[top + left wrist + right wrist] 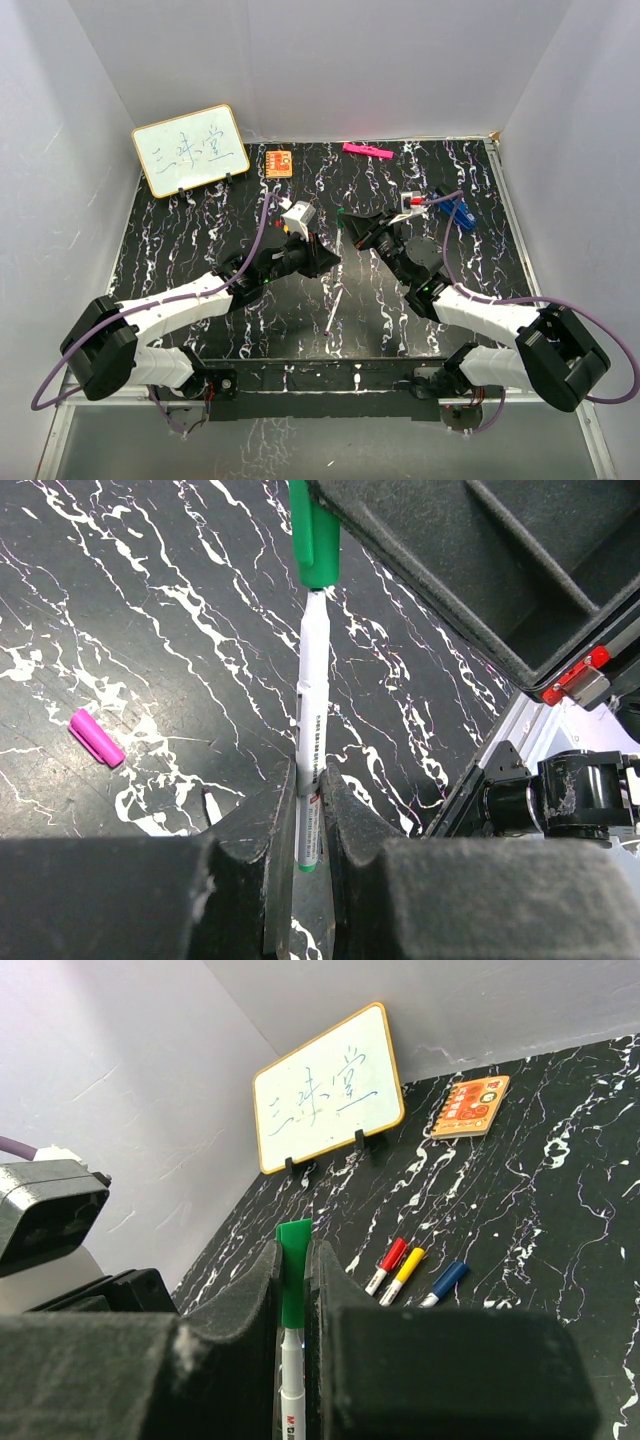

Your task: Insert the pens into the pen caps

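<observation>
Two grippers meet above the middle of the table point(150, 600). Here the left gripper point(308, 825) is clamped on the white barrel of the green pen point(310, 700), and the far end of this pen enters the green cap point(316, 535) at twelve o'clock. The right gripper point(295, 1260) pinches that cap between its pads. One purple cap point(97, 737) lies on the table at nine o'clock from the green pen. At three o'clock from the right fingers, a red pen point(388, 1263), a yellow pen point(405, 1273) and a blue pen point(445, 1280) lie capped, side by side. One purple-tipped pen point(335, 305) lies loose at six o'clock from the grippers.
</observation>
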### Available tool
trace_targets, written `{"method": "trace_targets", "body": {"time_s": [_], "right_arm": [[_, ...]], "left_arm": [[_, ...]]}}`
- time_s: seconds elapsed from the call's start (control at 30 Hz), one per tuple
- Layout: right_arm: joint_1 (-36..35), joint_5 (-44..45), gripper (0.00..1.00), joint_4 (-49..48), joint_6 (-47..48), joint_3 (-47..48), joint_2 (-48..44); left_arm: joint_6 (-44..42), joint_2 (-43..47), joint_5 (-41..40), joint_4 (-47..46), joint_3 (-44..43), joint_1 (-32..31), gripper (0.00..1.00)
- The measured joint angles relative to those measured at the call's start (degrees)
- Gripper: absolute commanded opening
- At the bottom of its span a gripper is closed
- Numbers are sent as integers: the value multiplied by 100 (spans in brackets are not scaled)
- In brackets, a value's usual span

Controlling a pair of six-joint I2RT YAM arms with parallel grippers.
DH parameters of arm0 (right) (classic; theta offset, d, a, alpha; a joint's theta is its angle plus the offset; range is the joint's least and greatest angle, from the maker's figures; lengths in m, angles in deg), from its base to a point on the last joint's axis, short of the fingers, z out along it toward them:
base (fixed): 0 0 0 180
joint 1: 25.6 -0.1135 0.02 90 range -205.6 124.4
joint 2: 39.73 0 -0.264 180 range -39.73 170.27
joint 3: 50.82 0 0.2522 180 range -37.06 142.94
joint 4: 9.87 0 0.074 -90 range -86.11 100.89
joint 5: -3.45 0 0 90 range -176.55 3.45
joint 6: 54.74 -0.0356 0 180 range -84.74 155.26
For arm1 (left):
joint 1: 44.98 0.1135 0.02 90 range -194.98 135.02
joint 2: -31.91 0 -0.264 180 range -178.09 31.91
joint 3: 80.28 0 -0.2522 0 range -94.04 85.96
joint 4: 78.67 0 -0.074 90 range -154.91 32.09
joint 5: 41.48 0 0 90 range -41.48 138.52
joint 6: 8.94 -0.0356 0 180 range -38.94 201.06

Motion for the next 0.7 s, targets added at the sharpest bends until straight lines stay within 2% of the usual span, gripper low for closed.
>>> {"method": "trace_targets", "body": {"time_s": [0.7], "right_arm": [[-37, 28, 0, -247, -201, -219, 0]], "left_arm": [[63, -37, 7, 7, 0, 0, 0]]}}
